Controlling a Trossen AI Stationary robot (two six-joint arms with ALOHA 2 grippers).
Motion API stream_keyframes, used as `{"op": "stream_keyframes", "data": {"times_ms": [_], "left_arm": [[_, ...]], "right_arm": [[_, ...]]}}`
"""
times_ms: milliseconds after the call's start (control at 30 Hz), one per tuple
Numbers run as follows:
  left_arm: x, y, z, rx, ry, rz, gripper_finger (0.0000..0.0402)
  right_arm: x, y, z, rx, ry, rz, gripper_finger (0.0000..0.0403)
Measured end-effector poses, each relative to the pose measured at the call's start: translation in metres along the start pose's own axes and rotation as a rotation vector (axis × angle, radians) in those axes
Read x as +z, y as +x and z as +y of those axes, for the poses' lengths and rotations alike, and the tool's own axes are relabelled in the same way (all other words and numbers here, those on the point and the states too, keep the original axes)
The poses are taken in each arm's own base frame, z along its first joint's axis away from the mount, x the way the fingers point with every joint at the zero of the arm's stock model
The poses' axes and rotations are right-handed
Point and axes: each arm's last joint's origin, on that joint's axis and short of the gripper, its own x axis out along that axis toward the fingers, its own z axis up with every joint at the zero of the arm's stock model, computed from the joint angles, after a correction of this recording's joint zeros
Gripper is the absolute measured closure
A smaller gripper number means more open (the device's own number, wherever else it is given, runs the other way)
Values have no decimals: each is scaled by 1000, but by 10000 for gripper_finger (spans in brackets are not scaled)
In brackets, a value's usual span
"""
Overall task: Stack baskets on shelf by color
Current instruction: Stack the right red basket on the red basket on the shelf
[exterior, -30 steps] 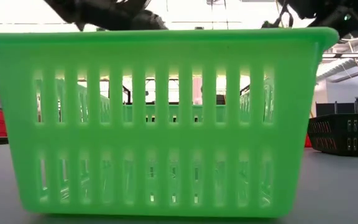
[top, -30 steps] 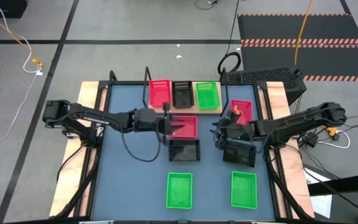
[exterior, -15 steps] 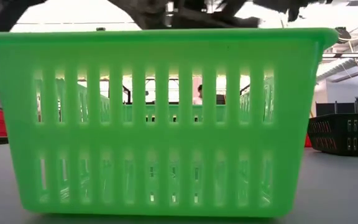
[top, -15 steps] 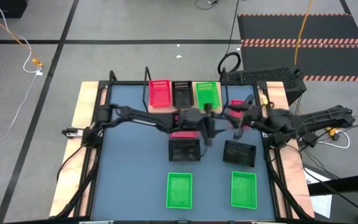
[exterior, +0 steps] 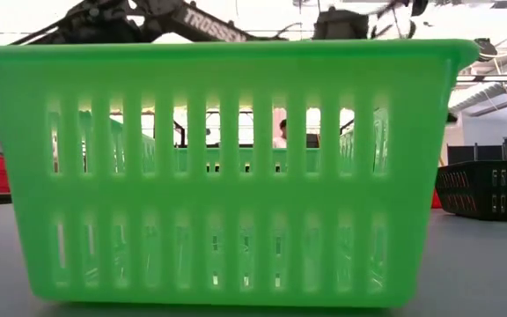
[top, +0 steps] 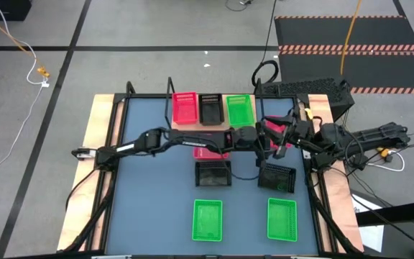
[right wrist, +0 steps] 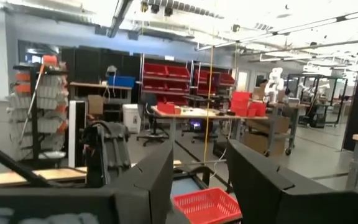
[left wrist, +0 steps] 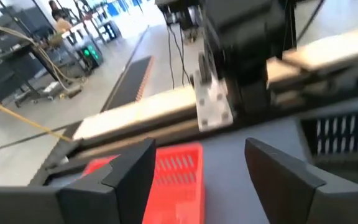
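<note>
On the light-wood shelf [top: 214, 124] at the far edge stand a red basket [top: 185, 108], a black one [top: 210, 109] and a green one [top: 238, 110]. On the table rest a red basket [top: 208, 152] under my left arm, another red one [top: 277, 126] at the far right, two black ones [top: 213, 173] [top: 277, 177] and two green ones [top: 208, 219] [top: 282, 218]. My left gripper [top: 263, 142] [left wrist: 199, 149] is open, reaching level toward the far-right red basket [left wrist: 179, 174]. My right gripper [top: 284, 134] [right wrist: 201, 152] is open, raised and tipped upward.
In the low view the near green basket [exterior: 227, 167] fills the picture, with a black basket [exterior: 491, 189] at its right. The two grippers stand close together over the table's far right part. Free tabletop lies at the left [top: 149, 194].
My left arm has stretched toward the table's right edge and sunk a little, leaving the middle red basket behind where it lay. My right gripper has risen from above the right black basket, drawn toward the far right and tipped upward. The baskets have kept still.
</note>
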Motion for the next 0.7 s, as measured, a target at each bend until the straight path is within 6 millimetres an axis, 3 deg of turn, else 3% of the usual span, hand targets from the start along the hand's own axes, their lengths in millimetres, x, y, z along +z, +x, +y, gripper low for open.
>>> {"op": "stream_keyframes", "data": {"times_ms": [300,500,700], "left_arm": [[-31,7,10,11,69,53,203],[-35,6,9,-33,94,35,225],[-44,12,-6,-47,151,16,227]], "right_arm": [[1,4,2,-4,67,-22,261],[1,8,5,-7,76,-48,261],[0,14,8,-9,80,-71,261]]}}
